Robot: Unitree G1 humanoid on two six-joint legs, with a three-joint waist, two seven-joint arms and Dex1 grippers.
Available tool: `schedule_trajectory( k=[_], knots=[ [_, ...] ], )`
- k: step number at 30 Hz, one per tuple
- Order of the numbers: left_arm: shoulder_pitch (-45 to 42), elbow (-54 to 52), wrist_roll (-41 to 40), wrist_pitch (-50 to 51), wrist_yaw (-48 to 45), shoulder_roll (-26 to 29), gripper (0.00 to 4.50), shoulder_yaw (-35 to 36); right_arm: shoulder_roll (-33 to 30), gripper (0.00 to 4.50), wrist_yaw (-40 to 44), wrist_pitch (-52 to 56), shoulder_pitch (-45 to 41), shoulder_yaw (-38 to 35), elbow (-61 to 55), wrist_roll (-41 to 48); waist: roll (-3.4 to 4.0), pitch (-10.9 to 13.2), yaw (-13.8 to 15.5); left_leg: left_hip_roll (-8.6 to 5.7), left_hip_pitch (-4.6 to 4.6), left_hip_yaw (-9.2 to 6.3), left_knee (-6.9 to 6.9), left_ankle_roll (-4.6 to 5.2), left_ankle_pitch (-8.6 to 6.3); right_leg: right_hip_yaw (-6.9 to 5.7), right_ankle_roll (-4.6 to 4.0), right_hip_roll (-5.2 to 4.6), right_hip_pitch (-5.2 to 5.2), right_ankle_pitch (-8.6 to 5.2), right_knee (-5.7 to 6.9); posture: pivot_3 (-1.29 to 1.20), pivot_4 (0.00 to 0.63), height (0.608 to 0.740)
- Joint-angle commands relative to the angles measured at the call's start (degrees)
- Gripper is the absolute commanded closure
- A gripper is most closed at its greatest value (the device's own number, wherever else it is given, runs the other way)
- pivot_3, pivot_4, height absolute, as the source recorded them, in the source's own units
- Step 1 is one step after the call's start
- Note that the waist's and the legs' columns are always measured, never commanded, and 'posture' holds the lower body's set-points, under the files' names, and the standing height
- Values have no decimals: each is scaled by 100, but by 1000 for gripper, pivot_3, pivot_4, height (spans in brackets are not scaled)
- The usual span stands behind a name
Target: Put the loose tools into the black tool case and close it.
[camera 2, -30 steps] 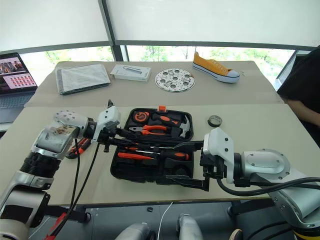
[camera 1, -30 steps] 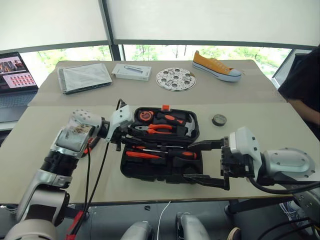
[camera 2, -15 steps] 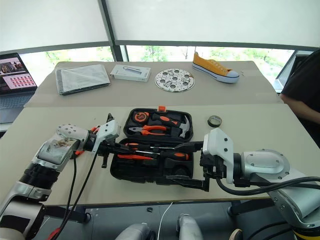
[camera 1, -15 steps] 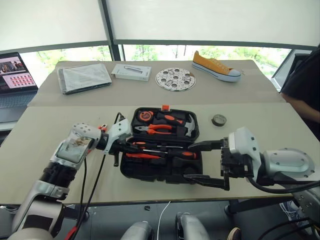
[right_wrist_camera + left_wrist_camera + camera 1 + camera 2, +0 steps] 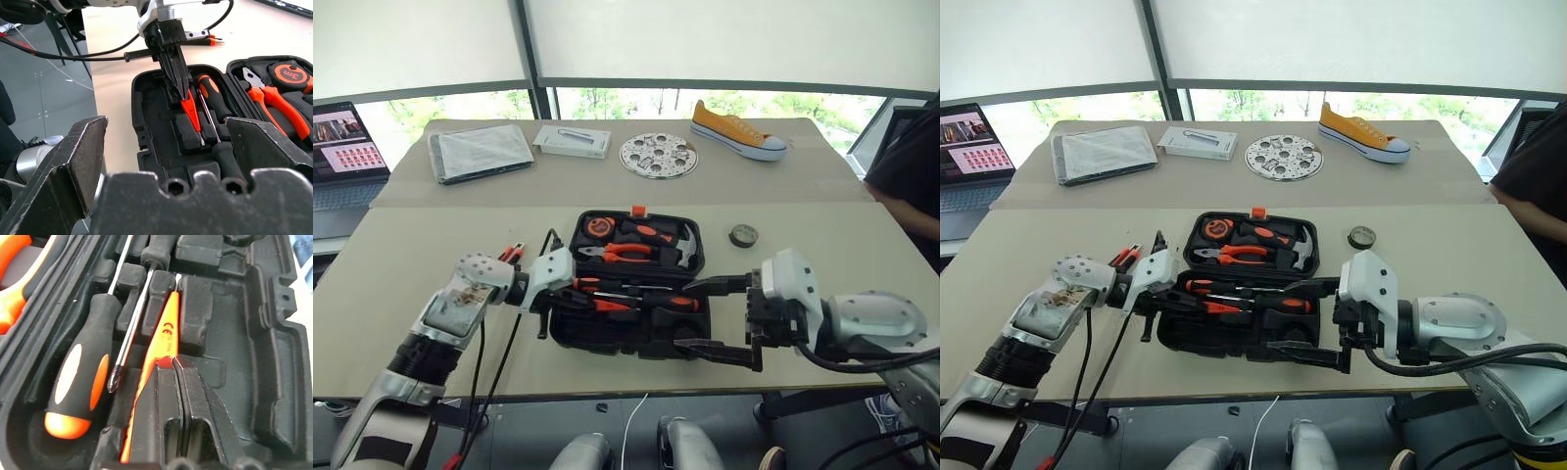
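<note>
1. The left hand (image 5: 178, 81) presses its closed tips on the pen (image 5: 164, 335), lying in the case (image 5: 636, 338) on the bench (image 5: 401, 255).
2. The right hand (image 5: 710, 315) gapes wide.
3. The pen looks light, stiff and slippery; grip mid-shaft.

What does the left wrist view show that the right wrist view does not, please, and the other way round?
Left wrist view: the printed mark on the orange tester pen and a screwdriver's cross tip, close up.

Right wrist view: the pliers, the tape measure and the bare table beside the case, framed by the open right gripper.

Both: the shut left gripper on the tester pen inside the black case, beside a black-and-orange screwdriver.
</note>
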Motion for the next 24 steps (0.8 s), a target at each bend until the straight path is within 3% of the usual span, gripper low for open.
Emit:
schedule_trajectory(
  k=[1, 12, 16, 24],
  knots=[
    [32, -20, -213, -43, 90, 1, 4423, 314, 23, 0, 11, -65, -32, -39, -18, -24, 0, 0, -1, 0, 0, 0, 0, 0, 0, -1, 0, 0, 0, 0, 0, 0, 150, 737],
    [330, -534, -559, 316, 341, 253, 4423, 806, 121, 0, 173, -162, -392, 151, 206, -138, 0, 0, -20, 0, 0, 0, 0, 0, 0, -2, 0, 2, -3, 0, 0, 0, 150, 737],
    [1347, -1473, -1097, 1283, 1222, 619, 3356, 2463, 278, 0, 314, -11, -1199, 129, 776, 98, -2, 2, -117, 4, 0, 3, -6, -3, -2, -2, -1, 10, -13, 0, 2, 0, 150, 737],
    [3985, -2600, -1026, 1951, 2352, 440, 371, 4933, 559, 0, 863, -301, -1789, 535, 1377, -256, -1, 4, -94, 0, 3, 4, -39, -4, -3, -7, -2, 12, -24, 0, -7, 0, 150, 737]
  ],
)
